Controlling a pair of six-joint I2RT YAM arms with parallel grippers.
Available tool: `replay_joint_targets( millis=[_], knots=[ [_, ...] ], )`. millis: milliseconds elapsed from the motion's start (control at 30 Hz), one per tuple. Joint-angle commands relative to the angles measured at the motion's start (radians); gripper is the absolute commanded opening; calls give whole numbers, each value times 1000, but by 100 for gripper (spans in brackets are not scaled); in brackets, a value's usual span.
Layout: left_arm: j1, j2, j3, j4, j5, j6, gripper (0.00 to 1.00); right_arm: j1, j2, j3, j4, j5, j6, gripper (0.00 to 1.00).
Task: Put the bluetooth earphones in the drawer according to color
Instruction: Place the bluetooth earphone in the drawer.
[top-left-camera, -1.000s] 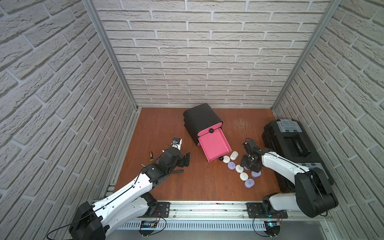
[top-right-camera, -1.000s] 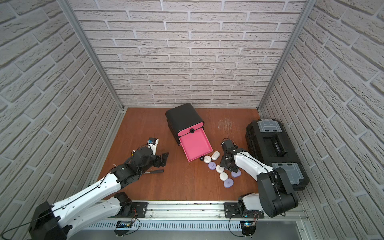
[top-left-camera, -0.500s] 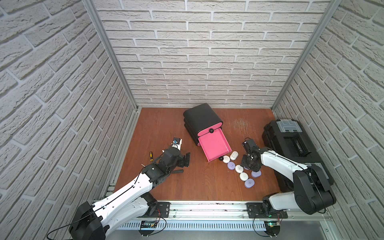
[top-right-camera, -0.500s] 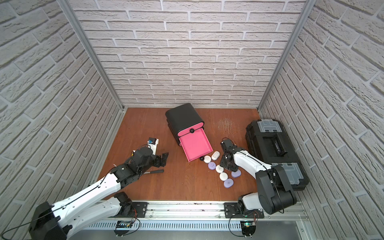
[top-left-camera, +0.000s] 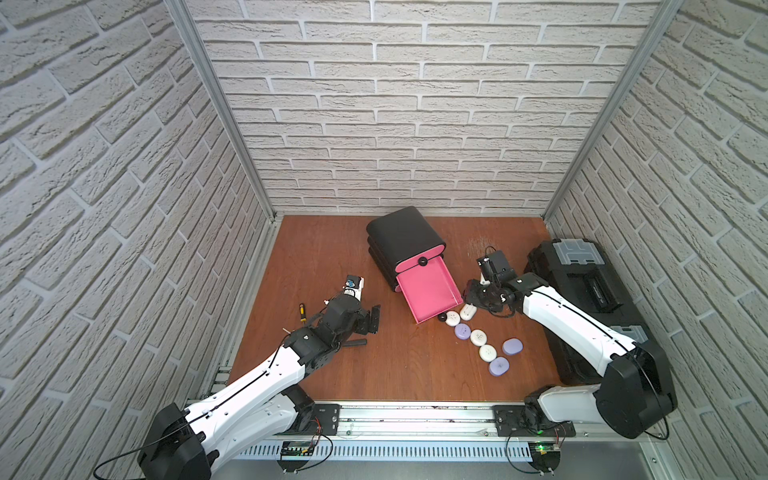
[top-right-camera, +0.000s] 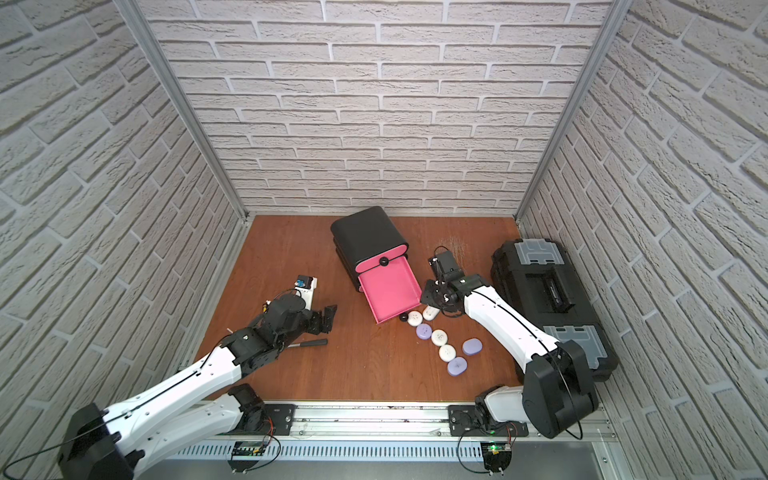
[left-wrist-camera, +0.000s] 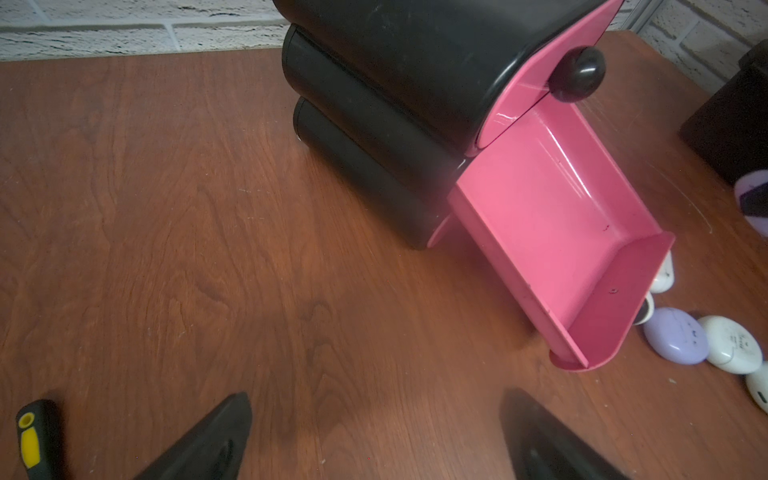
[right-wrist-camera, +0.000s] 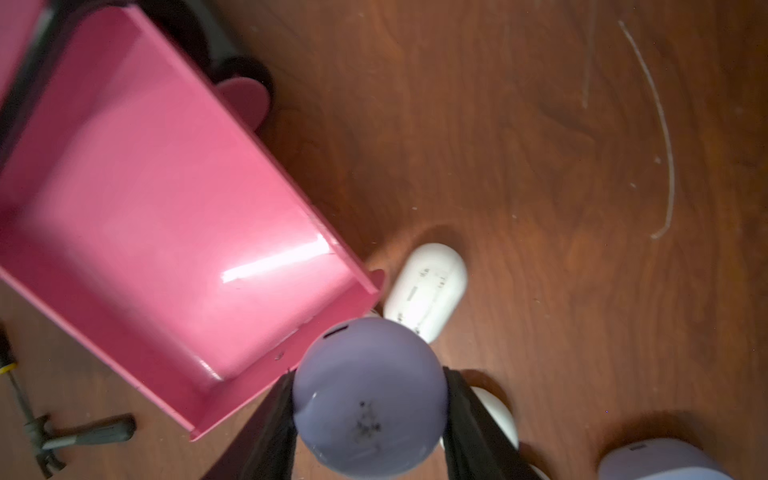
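Note:
The drawer (top-left-camera: 428, 291) (top-right-camera: 388, 291) is a black cabinet with one pink tray pulled out and nothing in it. My right gripper (right-wrist-camera: 369, 376) is shut on a lavender earphone case (right-wrist-camera: 368, 399), held above the tray's front right corner (top-left-camera: 478, 297). More bluetooth earphones lie in a row on the table by the tray's front: white ones (top-left-camera: 468, 311) (top-left-camera: 478, 337) (top-left-camera: 487, 353) and lavender ones (top-left-camera: 462, 331) (top-left-camera: 512, 346) (top-left-camera: 498, 366). My left gripper (top-left-camera: 372, 319) (left-wrist-camera: 380, 399) stands open left of the drawer, with nothing between its fingers.
A large black toolbox (top-left-camera: 582, 291) stands along the right wall. A hammer (top-left-camera: 353, 343) (right-wrist-camera: 83, 436) lies under the left arm. A yellow-and-black screwdriver (top-left-camera: 302, 311) (left-wrist-camera: 31, 436) lies near the left wall.
My right gripper has closed on a lavender case and carried it back and to the left, from the row of cases towards the open tray. The left arm has not moved.

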Motion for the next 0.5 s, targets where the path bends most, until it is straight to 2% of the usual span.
replay_joint_targets(
  millis=[0,300,467],
  knots=[
    [-5,-3,4,17,-13,12,98,53,64,65,14,-8,-28,36],
    [-6,-2,4,15,-15,15,98,127,290,204,31,6,-43,37],
    [-5,-5,6,12,-16,16,98,138,361,250,29,19,-53,45]
  ],
)
